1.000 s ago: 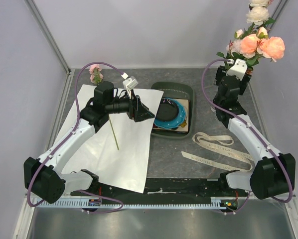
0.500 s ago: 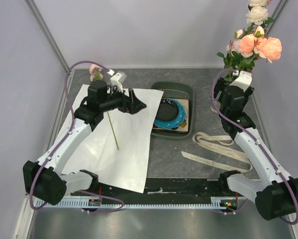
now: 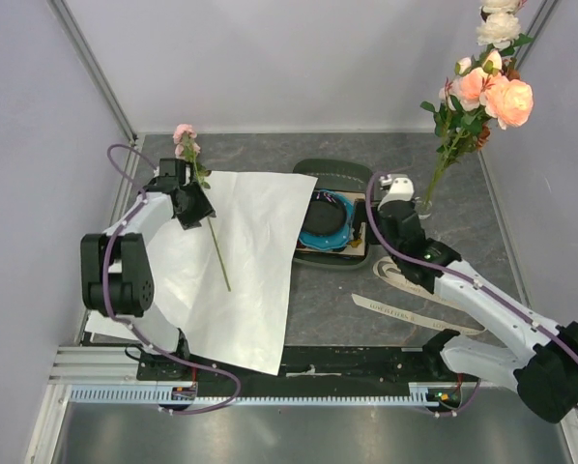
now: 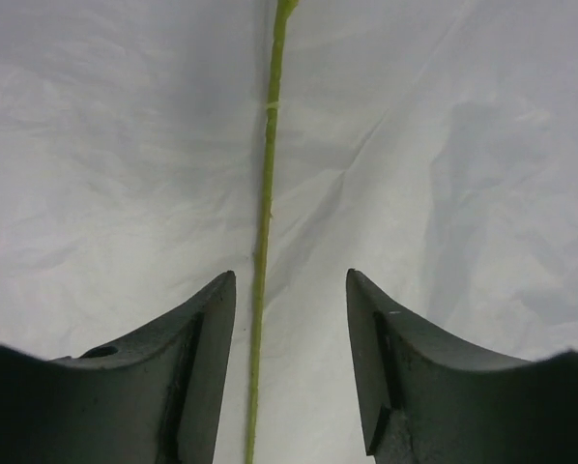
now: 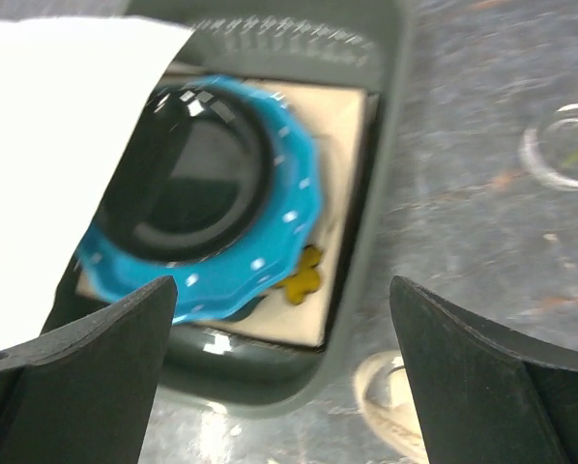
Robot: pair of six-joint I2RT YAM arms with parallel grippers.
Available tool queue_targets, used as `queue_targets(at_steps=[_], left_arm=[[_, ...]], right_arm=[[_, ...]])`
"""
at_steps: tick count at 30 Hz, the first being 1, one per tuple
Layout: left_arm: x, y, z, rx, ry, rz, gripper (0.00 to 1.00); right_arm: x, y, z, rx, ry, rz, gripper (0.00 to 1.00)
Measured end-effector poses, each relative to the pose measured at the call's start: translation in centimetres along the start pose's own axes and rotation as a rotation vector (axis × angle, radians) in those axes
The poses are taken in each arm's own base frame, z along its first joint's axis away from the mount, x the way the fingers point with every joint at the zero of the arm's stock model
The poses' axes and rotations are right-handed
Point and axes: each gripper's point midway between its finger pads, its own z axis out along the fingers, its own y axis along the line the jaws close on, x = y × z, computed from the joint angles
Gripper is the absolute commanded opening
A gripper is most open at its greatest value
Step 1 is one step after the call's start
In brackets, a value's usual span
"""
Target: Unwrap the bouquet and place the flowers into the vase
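Start from the table (image 3: 386, 155); its left half carries the white paper wrap (image 3: 250, 290), opened flat, with its far right corner lapping over the dark green tray (image 3: 355, 174) at the table's middle; that tray holds a blue-rimmed plate (image 5: 270, 261) and is no part of the job. Note the flowers (image 3: 487, 92) standing upright at the far right corner, their stems running down into the vase (image 5: 560, 145); the cream ribbon (image 3: 424, 290) lies loose towards the near right edge. One single rose (image 3: 216, 253) is not yet in the vase; it lies flat on the paper, bloom at the far left corner just past the paper's far edge, stem end pointing towards the near edge. Check the left gripper (image 4: 289, 280); it stands directly over this stem close to the bloom end, jaws parted and grasping nothing, with the stem running lengthwise through the gap, nearer one finger (image 4: 207, 338) than the other and, as far as the wrist view shows, touching neither. Check the right gripper (image 5: 279, 285); it hangs released and empty above the tray's right side, the vase just beyond it to the right. Treat the left arm as the nearer one; the jaws straddle the long axis squarely, so the closing stroke should likely meet the stem crosswise; expect a thin stem to roll on the creased paper.
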Motion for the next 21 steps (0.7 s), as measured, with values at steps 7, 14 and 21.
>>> queue_targets(at_steps=[7, 14, 21], left_arm=[[1.2, 1.5, 4.8, -0.161, 0.117, 0.025, 0.49], [0.7, 0.8, 6.2, -0.210, 0.113, 0.076, 0.37], [1.0, 1.9, 6.3, -0.272, 0.120, 0.091, 0.26]], right_arm=[[3.8, 5.8, -0.2, -0.122, 0.088, -0.103, 0.98], [3.9, 6.5, -0.5, -0.129, 0.077, -0.116, 0.98], [2.6, 6.3, -1.0, -0.123, 0.035, -0.097, 0.98]])
